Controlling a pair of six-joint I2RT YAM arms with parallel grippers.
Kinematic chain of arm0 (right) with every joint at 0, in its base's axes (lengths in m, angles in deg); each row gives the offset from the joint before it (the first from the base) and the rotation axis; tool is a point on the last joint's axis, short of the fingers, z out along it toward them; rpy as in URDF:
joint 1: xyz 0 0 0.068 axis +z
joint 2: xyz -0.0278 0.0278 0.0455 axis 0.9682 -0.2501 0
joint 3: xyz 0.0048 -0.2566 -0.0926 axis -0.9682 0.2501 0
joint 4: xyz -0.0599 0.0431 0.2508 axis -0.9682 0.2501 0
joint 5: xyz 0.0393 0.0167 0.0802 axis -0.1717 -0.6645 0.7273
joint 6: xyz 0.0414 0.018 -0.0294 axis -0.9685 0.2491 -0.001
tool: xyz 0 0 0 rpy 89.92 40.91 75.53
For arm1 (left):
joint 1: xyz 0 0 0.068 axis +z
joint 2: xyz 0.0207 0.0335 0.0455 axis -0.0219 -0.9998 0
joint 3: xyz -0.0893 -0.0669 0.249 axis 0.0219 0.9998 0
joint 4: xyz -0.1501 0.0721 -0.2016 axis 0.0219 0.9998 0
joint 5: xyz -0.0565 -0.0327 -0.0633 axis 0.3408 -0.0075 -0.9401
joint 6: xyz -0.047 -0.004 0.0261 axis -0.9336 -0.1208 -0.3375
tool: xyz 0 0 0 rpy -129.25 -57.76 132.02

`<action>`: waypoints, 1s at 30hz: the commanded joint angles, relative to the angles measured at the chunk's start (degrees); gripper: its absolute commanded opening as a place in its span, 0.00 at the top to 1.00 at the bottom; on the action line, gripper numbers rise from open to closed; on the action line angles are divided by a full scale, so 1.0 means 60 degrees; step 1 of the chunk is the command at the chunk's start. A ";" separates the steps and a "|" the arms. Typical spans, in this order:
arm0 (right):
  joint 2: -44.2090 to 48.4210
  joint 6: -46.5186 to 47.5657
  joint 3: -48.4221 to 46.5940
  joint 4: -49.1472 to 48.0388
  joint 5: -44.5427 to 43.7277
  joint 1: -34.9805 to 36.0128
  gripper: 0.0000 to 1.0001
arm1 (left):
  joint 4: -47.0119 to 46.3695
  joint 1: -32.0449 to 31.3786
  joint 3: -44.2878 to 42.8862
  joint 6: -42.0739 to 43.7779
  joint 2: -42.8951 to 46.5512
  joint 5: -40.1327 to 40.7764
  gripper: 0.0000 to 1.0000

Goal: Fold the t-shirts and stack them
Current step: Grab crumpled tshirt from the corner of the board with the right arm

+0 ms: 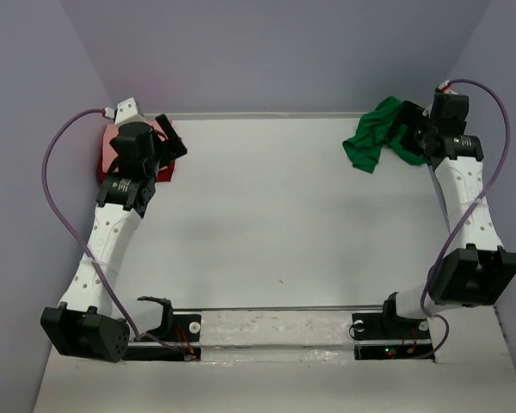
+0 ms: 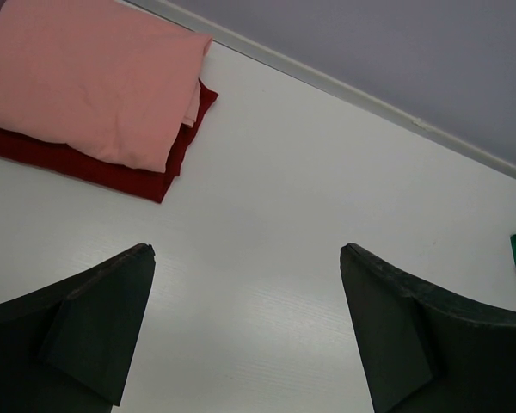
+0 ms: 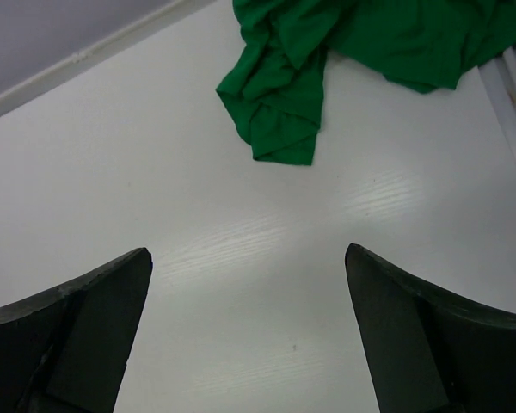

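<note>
The only writing in sight is on small labels (image 1: 120, 184) on the arms, too small to read from the top view. Three t-shirts lie on the white desk (image 1: 275, 215), one of each colour. The salmon-pink t-shirt (image 2: 86, 77) is folded and rests on the folded dark red t-shirt (image 2: 77, 163), whose edge shows along the near and right sides of the stack, at the far left corner of the desk. The left fingers (image 2: 103, 310), two of them, stand wide apart and hold nothing. The stack lies ahead of them and off to their left, with bare desk between. The green t-shirt (image 3: 279, 103) is a crumpled, unfolded heap at the far right corner, close to the wall. The right fingers (image 3: 95, 318), also two, are spread wide and empty. The green heap lies ahead of them, from about the middle of their gap over to the right, not touching either finger.
</note>
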 commanded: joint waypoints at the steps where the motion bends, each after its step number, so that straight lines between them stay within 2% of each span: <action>1: -0.0063 0.0098 -0.0594 -0.0566 -0.0740 -0.0026 0.00 | -0.0421 -0.0065 0.0024 0.0056 0.0186 -0.0101 0.02; 3: -0.0473 -0.0006 -0.0931 -0.0491 -0.0802 -0.0026 0.00 | -0.0436 -0.0080 -0.0005 0.0027 0.0112 -0.0101 0.02; 4: -0.1157 -0.0152 -0.1209 -0.0346 -0.0831 -0.0026 0.01 | -0.0436 -0.0094 -0.0035 0.0026 0.0054 -0.0115 0.02; 6: -0.2097 -0.0197 -0.2642 -0.0037 -0.0963 -0.0026 0.02 | -0.0495 -0.0138 -0.0020 -0.0018 0.0039 -0.0101 0.02; 7: -0.3117 -0.0226 -0.3198 0.0239 -0.0963 -0.0026 0.02 | -0.0524 -0.0182 -0.0020 -0.0018 -0.0019 -0.0072 0.02; 13: -0.6331 -0.0417 -0.7855 0.1338 0.0471 -0.0889 0.12 | -0.0509 -0.0226 -0.0196 0.0114 -0.0459 0.0206 0.02; 17: -0.7681 -0.0022 -0.9353 0.1706 0.0472 -0.0977 0.17 | -0.0714 -0.0226 -0.0328 0.0129 -0.0635 0.0207 0.02; 25: -0.7931 0.0197 -0.7702 0.0916 0.1013 -0.0978 0.19 | -0.0890 -0.0431 -0.0884 -0.0149 -0.1747 -0.0086 0.03; 30: -0.8502 0.0388 -0.7758 0.1105 0.1656 -0.1066 0.21 | -0.1007 -0.0607 -0.1119 -0.0237 -0.1968 -0.0057 0.03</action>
